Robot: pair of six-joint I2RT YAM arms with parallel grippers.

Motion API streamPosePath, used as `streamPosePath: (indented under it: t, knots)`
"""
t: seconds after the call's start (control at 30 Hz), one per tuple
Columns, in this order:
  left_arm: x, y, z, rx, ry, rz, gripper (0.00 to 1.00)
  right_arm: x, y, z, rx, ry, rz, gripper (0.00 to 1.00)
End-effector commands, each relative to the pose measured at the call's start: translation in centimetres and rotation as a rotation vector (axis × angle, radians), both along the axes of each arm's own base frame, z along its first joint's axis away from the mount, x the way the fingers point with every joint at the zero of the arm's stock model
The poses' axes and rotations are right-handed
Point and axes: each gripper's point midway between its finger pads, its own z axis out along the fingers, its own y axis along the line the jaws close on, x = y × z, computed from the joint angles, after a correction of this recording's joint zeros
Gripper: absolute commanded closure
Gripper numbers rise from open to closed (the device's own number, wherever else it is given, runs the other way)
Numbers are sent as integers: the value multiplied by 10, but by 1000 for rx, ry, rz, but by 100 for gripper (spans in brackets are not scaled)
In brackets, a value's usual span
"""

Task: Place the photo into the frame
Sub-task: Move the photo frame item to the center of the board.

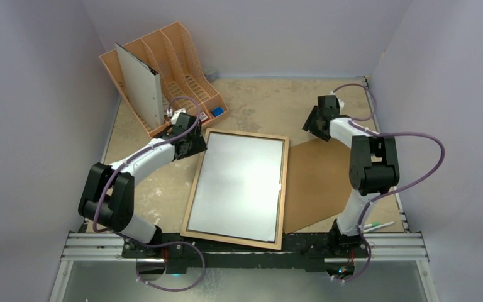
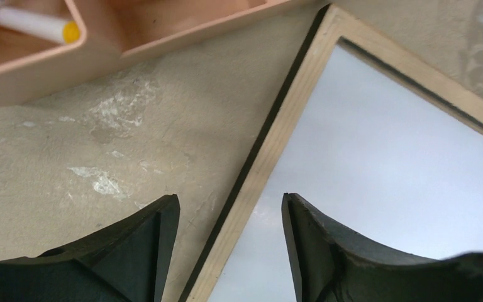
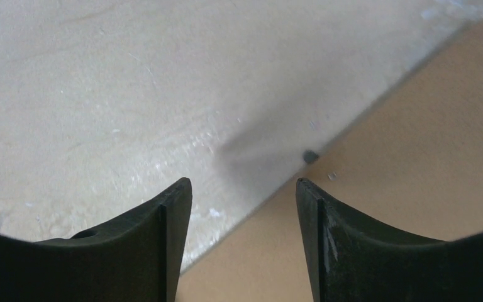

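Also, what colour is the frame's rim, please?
The frame is light wood, best in left wrist view.

Peach file rack (image 1: 185, 60) at far left of worn beige tabletop (image 1: 258, 104); grey panel (image 1: 139, 85) upright in one slot; blue item (image 1: 218, 113) and white, yellow-capped marker (image 2: 31, 24) in front trays; plain brown backing board (image 1: 314, 182) flat at right; pens (image 1: 377, 225) beside near right rail

We look down on a mottled tan surface (image 1: 251, 100), where the light-wood frame (image 1: 245, 133) lies flat at centre, pale pane up. The left tool (image 1: 192, 141) is poised at its 11 o'clock corner. The right tool (image 1: 317, 123) hangs at 1 o'clock above a brown backing board (image 1: 314, 182), partly covered by the frame's 3 o'clock side. An orange file rack (image 1: 182, 50) stands at 10 o'clock.
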Motion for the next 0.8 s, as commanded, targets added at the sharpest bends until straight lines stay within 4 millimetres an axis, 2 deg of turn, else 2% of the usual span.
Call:
streamPosePath:
  t: [0.0,0.13,0.23,0.27,0.33,0.4,0.53,0.67,0.77]
  knots:
    - [17,-11,50,-50,-109,-50,36,-19,-20,32,-1,-32,-143,34]
    - [21,-26,70,-87,-161,-103,34,-37,-35,53,33,-79,-227,28]
    - [29,-56,88,-124,-214,-203,33,-59,-42,61,63,-90,-287,15]
    - [32,-68,91,-137,-224,-241,33,-68,-54,61,68,-85,-335,10]
    - [39,-98,105,-175,-254,-329,32,-90,-70,56,72,-66,-410,5]
    - [45,-130,111,-207,-276,-422,32,-115,-95,48,78,-37,-520,2]
    - [52,-200,126,-329,-328,-608,32,-159,-129,34,94,21,-696,1]
    - [54,-269,131,-443,-370,-782,31,-191,-142,22,124,54,-836,1]
    - [54,-319,127,-481,-408,-902,31,-208,-146,12,157,91,-912,1]
